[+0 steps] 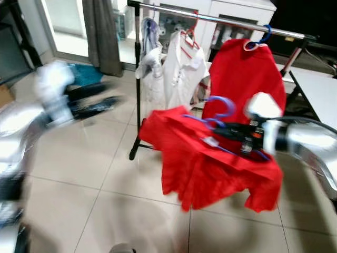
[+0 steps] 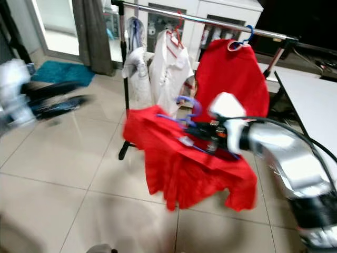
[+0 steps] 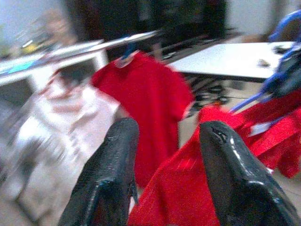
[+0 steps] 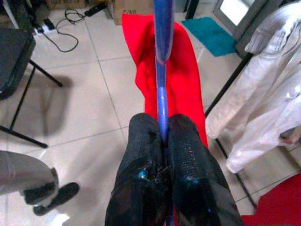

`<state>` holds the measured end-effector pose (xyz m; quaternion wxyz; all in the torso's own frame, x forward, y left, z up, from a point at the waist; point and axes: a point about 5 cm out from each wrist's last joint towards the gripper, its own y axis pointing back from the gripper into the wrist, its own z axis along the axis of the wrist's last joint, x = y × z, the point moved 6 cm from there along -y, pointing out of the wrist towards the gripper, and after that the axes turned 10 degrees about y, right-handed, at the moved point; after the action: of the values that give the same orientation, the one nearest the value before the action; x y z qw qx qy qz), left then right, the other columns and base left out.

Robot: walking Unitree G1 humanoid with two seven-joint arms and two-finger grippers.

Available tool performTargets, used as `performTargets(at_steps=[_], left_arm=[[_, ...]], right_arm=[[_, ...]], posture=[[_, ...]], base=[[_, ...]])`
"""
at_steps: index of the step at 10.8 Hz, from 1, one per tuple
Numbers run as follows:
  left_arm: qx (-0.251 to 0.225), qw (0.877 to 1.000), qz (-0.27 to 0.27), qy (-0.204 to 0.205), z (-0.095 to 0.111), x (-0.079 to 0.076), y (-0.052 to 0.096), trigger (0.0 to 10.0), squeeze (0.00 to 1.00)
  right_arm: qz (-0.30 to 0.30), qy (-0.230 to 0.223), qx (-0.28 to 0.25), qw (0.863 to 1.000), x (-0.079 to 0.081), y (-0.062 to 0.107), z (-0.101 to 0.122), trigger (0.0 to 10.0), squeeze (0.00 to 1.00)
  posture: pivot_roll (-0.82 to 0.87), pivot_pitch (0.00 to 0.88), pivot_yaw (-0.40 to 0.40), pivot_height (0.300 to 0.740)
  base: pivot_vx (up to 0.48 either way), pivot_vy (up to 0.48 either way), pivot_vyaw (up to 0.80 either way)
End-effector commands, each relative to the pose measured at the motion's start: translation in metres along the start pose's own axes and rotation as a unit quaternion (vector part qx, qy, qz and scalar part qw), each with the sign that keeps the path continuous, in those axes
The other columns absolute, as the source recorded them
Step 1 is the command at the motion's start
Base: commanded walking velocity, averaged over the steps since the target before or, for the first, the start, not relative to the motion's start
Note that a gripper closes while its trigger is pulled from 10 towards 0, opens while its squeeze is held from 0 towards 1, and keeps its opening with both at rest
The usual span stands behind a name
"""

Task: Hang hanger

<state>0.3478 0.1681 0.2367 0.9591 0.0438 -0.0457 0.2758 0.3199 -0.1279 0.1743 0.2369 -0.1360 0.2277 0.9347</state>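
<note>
While a few letters can be read on a cardboard box, a small white tag (image 1: 211,141) shows at the collar of the red shirt (image 1: 210,168), its print too blurred to make out. The right gripper (image 4: 162,160) has its two black, pebbled fingers pressed together on the thin blue hanger (image 1: 218,118), whose shaft runs straight out between them in the right wrist view. The hanger is smooth plastic with a rounded hook, and the soft, creased red shirt is draped over it, hanging in front of the rack (image 1: 221,18) and above the glossy pale floor tiles (image 1: 79,179).

The rack is a silver metal bar on a black upright post. On it hang a second red shirt (image 1: 245,74) on another blue hanger (image 1: 261,38), a white shirt (image 1: 181,68) on a red hanger (image 1: 190,34), and a whitish garment (image 1: 150,58) nearest the post. The held hanger sits lower than the bar and apart from it.

The left gripper (image 3: 164,141) is raised at the left, blurred in the head views; its fingers (image 3: 115,160) are spread, with nothing between them, pointing toward the rack's clothes. A teal mat (image 1: 87,74) lies on the floor beyond it, beside a grey curtain (image 1: 102,31). A white table (image 1: 321,89) stands to the right of the rack.
</note>
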Motion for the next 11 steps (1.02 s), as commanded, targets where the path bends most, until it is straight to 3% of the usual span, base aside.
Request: performTargets(at_steps=[1,2,3,5,7,9,11], left_arm=[[0.028,0.999,-0.031,-0.008,-0.004,-0.007,-0.008,10.0,1.0],[0.049,0.998,-0.04,-0.018,-0.009,-0.006,-0.013,10.0,0.85],[0.067,0.996,-0.043,-0.03,-0.013,-0.004,-0.017,10.0,0.0],[0.087,0.993,-0.084,-0.018,-0.023,-0.014,-0.03,10.0,0.0],[0.15,0.985,-0.074,-0.051,-0.048,-0.002,-0.026,10.0,0.0],[0.18,0.975,-0.125,-0.046,-0.058,-0.013,-0.028,10.0,0.0],[0.143,0.975,-0.169,-0.028,-0.048,-0.027,-0.043,10.0,0.0]], right_arm=[[-0.009,0.02,0.003,1.0,-0.005,0.001,0.008,10.0,0.0],[-0.005,0.031,0.002,0.999,-0.004,-0.001,0.014,10.0,0.0],[-0.004,0.037,0.0,0.999,-0.003,-0.002,0.018,10.0,0.0],[0.005,0.04,-0.005,0.999,0.004,0.001,0.022,10.0,0.0],[0.033,0.046,-0.037,0.998,0.015,0.005,0.036,10.0,0.0],[0.055,0.054,-0.047,0.996,0.023,0.007,0.041,10.0,0.0],[0.068,0.055,-0.054,0.995,0.029,0.005,0.045,10.0,0.0]], posture=[[0.08,0.0,-0.08,0.74],[0.08,0.0,-0.072,0.74],[0.08,0.0,-0.063,0.74],[0.07,0.0,-0.051,0.74],[0.07,0.0,-0.047,0.74],[0.07,0.0,-0.047,0.74],[0.07,0.0,-0.047,0.74]], base=[[0.0,0.0,0.0],[0.0,0.0,0.0],[0.0,0.0,0.0],[0.0,0.0,0.0],[0.0,0.0,0.0],[0.0,0.0,0.0],[0.0,0.0,0.0]])
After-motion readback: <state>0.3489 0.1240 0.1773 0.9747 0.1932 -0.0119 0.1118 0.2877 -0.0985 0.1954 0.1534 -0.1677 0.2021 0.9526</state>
